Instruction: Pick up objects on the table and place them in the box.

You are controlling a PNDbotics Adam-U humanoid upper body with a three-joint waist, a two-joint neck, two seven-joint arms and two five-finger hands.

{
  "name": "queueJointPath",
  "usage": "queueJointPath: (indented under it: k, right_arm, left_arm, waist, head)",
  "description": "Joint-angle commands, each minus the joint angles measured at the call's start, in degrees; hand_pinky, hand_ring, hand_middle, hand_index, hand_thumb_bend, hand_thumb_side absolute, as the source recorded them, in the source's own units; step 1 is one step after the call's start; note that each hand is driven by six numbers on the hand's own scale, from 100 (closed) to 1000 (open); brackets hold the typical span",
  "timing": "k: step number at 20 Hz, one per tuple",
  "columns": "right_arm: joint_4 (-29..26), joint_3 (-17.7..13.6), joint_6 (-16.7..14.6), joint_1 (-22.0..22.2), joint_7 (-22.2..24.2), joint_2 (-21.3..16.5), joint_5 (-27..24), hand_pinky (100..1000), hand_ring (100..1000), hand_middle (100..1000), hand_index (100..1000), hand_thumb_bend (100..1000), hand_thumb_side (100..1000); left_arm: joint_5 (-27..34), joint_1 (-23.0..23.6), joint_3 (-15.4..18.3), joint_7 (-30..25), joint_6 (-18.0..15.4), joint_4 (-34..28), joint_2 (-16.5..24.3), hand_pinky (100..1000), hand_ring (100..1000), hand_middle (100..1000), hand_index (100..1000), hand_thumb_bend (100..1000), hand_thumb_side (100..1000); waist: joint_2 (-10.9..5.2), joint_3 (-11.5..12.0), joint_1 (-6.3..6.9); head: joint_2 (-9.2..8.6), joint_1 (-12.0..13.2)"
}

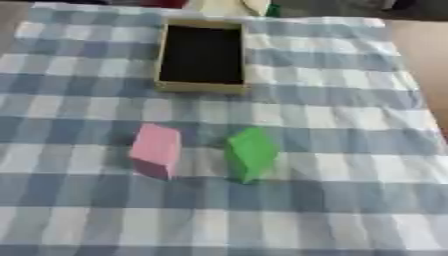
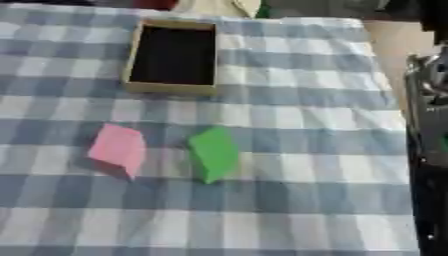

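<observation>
Awaiting the first pick: pink block [image 1: 156,149] and green block [image 1: 251,152] lie at 6 o'clock of the empty box [image 1: 200,86]; neither hand shows, so finger state cannot be told; next, a reach to one block.

right arm [image 2: 429,150]: black-silver, along right edge | hands: unseen

right arm [image 2: 429,150]: cut off by right edge, blurred | far-edge objects [image 1: 236,6]: cropped, unidentifiable
</observation>
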Motion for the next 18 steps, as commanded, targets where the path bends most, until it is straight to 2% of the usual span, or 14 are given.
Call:
queueJointPath:
  k: [1, 4, 8, 13, 18]
  right_arm:
    - [-0.1, -0.1, -0.2, -1.1, 0.4, -1.7, 0.3, 797, 749, 501, 699, 249, 883]
    - [1.2, 1.0, -0.5, -2.4, 1.8, -3.4, 0.9, 801, 753, 502, 706, 252, 890]
    - [5.4, 4.4, -2.2, -6.4, 7.1, -8.0, 2.0, 807, 759, 502, 719, 259, 892]
    - [12.8, 11.8, -6.3, -14.3, 17.9, -14.7, 2.3, 815, 777, 530, 750, 253, 915]
    - [18.5, 18.7, -11.2, -20.8, 27.3, -18.4, 3.6, 827, 810, 599, 795, 250, 936]
  left_arm:
    - [-0.1, -0.4, 0.6, 0.1, -0.2, -1.1, 1.3, 615, 555, 612, 760, 100, 876]
    - [-0.1, -0.3, 0.6, 0.1, -0.2, -1.1, 1.4, 615, 555, 612, 760, 100, 876]
    - [-0.1, -0.1, 0.5, 0.1, -0.1, -1.1, 1.7, 615, 554, 612, 760, 100, 877]
    - [0.0, 0.2, 0.2, -0.2, 0.0, -1.1, 2.1, 615, 553, 612, 760, 100, 877]
    - [0.0, 0.4, 0.0, -0.4, 0.0, -1.1, 2.4, 615, 553, 612, 759, 100, 878]
  waist:
    - [-1.26, 0.0, 0.20]
    - [-1.35, 0.0, 0.15]
    - [-1.60, 0.0, 0.00]
    - [-2.00, -0.1, -0.19]
    - [-2.22, -0.2, -0.29]
  head:
    - [-0.24, 0.0]
    - [-0.08, 0.1]
    - [0.29, 0.1]
    - [0.76, -0.2]
    - [1.20, -0.1]
